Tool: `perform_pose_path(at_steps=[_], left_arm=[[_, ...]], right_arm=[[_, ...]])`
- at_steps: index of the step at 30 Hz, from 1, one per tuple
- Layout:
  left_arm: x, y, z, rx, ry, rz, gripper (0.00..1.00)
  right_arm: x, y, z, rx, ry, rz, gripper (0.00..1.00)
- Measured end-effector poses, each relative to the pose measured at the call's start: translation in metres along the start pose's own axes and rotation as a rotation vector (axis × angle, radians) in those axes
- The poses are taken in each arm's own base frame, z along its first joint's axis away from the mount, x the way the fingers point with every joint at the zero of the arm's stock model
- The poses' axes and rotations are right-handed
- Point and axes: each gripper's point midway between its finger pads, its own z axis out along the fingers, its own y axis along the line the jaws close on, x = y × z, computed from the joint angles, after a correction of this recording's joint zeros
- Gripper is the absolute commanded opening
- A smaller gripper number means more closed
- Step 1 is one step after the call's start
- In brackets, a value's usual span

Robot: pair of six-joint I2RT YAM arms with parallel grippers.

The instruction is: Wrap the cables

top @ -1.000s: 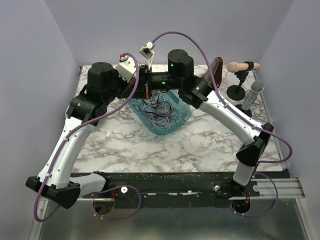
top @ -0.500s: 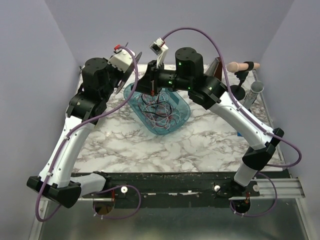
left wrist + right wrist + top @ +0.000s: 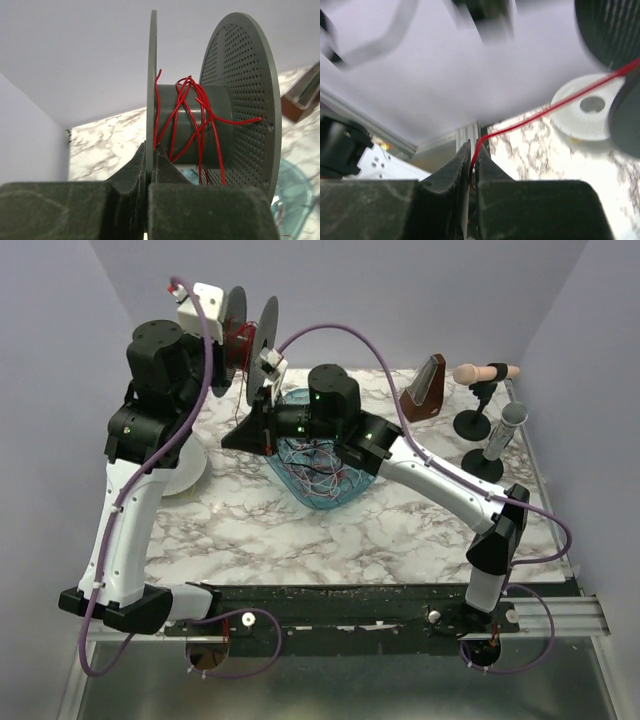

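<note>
If tension drops, the red wire (image 3: 555,104) could slip from my right tool (image 3: 472,155), which pinches it, and the loose turns could slide off the spool (image 3: 240,90). My left tool (image 3: 149,155), clamped on the spool's flange, is raised high at 10 o'clock. The right arm reaches across toward it. The cables (image 3: 318,462) lie in the tray (image 3: 330,505) mid-worktop.

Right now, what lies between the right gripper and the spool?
A single red wire, stretched from the right gripper to the spool; the right wrist view shows it.
</note>
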Motion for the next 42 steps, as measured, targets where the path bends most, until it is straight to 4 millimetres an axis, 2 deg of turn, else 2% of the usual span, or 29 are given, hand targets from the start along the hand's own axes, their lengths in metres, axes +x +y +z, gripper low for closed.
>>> perform_pose_path(at_steps=[5,8,12,15,21,26,29,38,42], left_arm=[[-0.039,-0.004,-0.021,0.044,-0.088,-0.134,0.00],[-0.054,-0.010,-0.030,0.084,-0.125,-0.175,0.00],[-0.069,-0.014,-0.046,0.125,-0.152,-0.199,0.00],[-0.083,-0.014,-0.059,0.140,-0.188,-0.201,0.00],[-0.120,-0.010,-0.098,0.166,-0.308,-0.203,0.00],[-0.136,-0.010,-0.126,0.197,-0.374,-0.198,0.00],[-0.140,-0.014,-0.137,0.227,-0.394,-0.190,0.00],[-0.134,-0.022,-0.143,0.275,-0.388,-0.145,0.00],[-0.130,-0.039,-0.151,0.373,-0.396,-0.078,0.00]], right_arm=[[0.056,-0.005,0.003,-0.021,0.044,-0.052,0.27],[0.075,-0.011,0.003,-0.038,0.038,-0.104,0.32],[0.096,-0.020,-0.002,-0.053,0.022,-0.151,0.33],[0.109,-0.030,-0.009,-0.057,0.008,-0.151,0.33],[0.140,-0.069,-0.031,-0.017,-0.008,-0.096,0.22],[0.146,-0.092,-0.047,0.014,-0.035,-0.042,0.08],[0.146,-0.105,-0.056,0.034,-0.054,-0.015,0.06],[0.153,-0.137,-0.087,0.066,-0.051,0.034,0.01],[0.146,-0.156,-0.114,0.110,-0.064,0.056,0.01]])
